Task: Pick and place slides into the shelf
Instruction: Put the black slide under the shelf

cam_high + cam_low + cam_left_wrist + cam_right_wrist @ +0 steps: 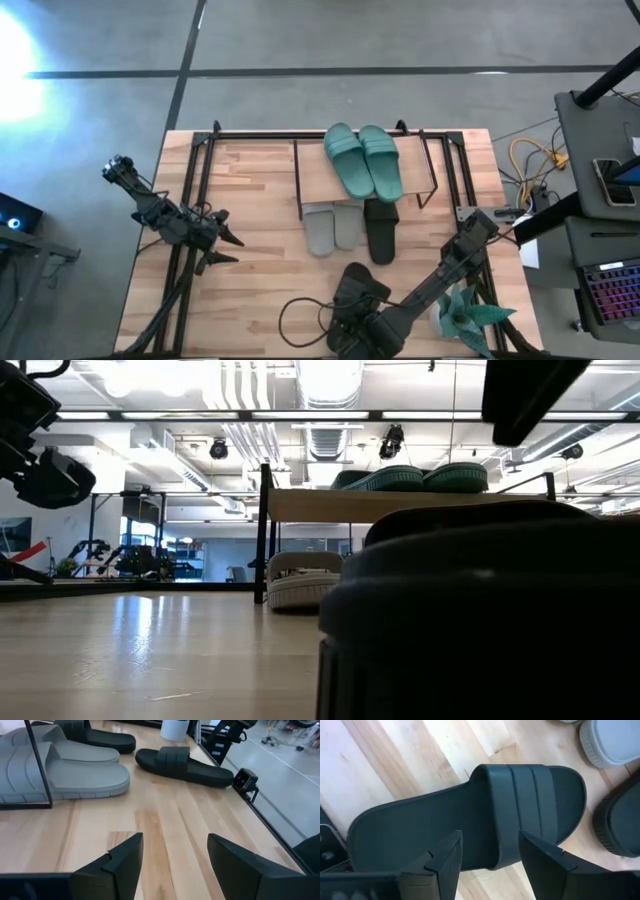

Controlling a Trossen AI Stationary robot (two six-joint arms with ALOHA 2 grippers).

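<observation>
The shelf (325,170) stands at the table's far middle, with the teal slides (363,160) on its plank top. The grey slides (330,228) lie under its near edge, their heels toward me. One black slide (381,230) lies beside them on the right. The other black slide (356,287) lies alone nearer the near edge and fills the right wrist view (485,815). My right gripper (490,865) hangs open just above it, one finger over the footbed, one over the strap side. My left gripper (230,250) is open over bare table to the left (175,865).
A thin black frame (195,190) runs along the table's edges. A potted plant (465,315) stands at the near right corner, behind my right arm. A dark cable (300,320) loops near the near edge. Bare wood lies between my left gripper and the slides.
</observation>
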